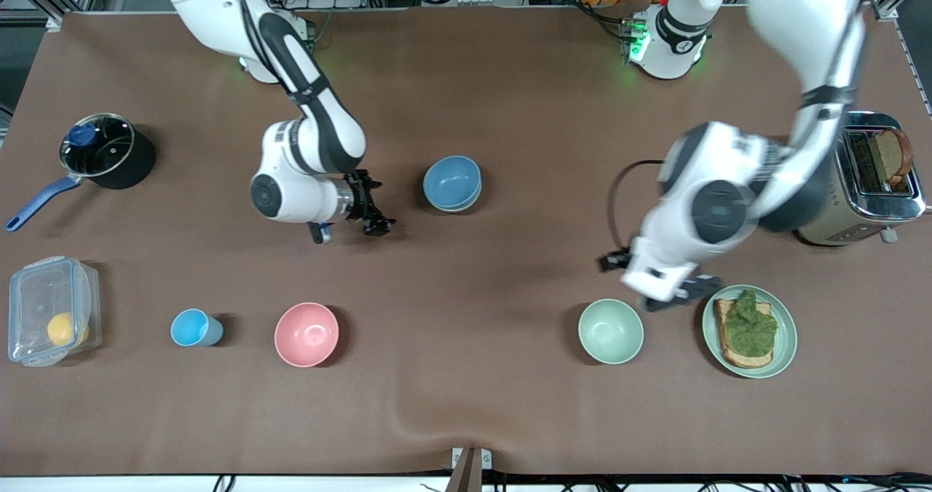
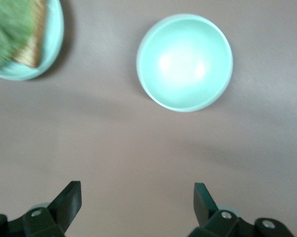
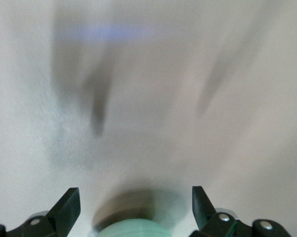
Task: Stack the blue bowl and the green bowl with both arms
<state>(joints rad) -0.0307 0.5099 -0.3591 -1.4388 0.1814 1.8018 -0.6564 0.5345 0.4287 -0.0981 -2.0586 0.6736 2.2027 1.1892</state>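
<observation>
The blue bowl [image 1: 452, 179] sits nested in the green bowl [image 1: 455, 207], of which only a sliver of rim shows, at mid-table. Beside this stack, toward the right arm's end, my right gripper [image 1: 371, 208] hangs open and holds nothing. In the right wrist view its fingers [image 3: 69, 205] stand wide apart, with a blurred pale green curve [image 3: 133, 229] low between them. My left gripper [image 1: 681, 294] is open and empty over the table between a mint bowl [image 1: 611, 330] and a plate. The left wrist view shows the gripper [image 2: 137, 197] wide open above bare cloth, apart from the mint bowl [image 2: 184, 61] and part of the plate.
A green plate [image 1: 788, 339] with toast and lettuce lies by the left gripper, and a toaster [image 1: 866, 179] stands farther from the camera. A pink bowl [image 1: 306, 334], light-blue cup [image 1: 193, 327], plastic box [image 1: 51, 310] and lidded pot [image 1: 102, 150] occupy the right arm's end.
</observation>
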